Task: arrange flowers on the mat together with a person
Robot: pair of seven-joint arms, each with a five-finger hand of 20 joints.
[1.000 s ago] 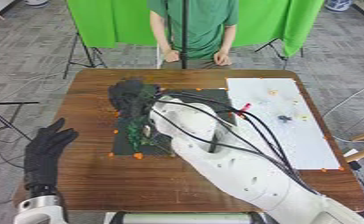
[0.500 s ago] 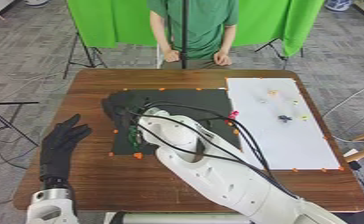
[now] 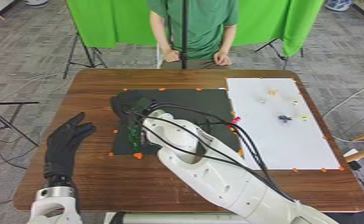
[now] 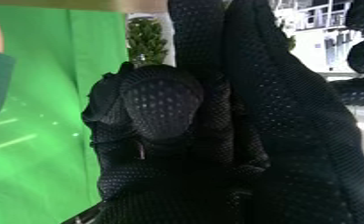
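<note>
Green foliage [image 3: 134,132] is seen on the dark mat [image 3: 192,96], towards its nine o'clock side, partly covered by the right hand [image 3: 125,106], which is placed at ten o'clock over the mat. That hand is curled, as can be told from its black glove in the right wrist view, but whether it is closed or gripping a stem cannot be told; its place over the greenery suggests that a stem is being set or adjusted there. The white arm is slanted in from five o'clock, presumably so that the mat's far corner can be reached. At the mat's three o'clock edge, close to the arm, a pinkish-red flower [image 3: 236,120] is seen. Beyond it, at three o'clock, a white sheet [image 3: 272,145] is spread, with a dark blue flower [image 3: 285,118] and small yellow pieces [image 3: 273,92] laid well apart, probably so that each can be picked singly. At nine o'clock from the mat, the left hand [image 3: 65,145] is held partly closed with fingers bent, likely kept aside to leave the right arm room. Care is called for, as the foliage could be dragged when the right hand is withdrawn.
</note>
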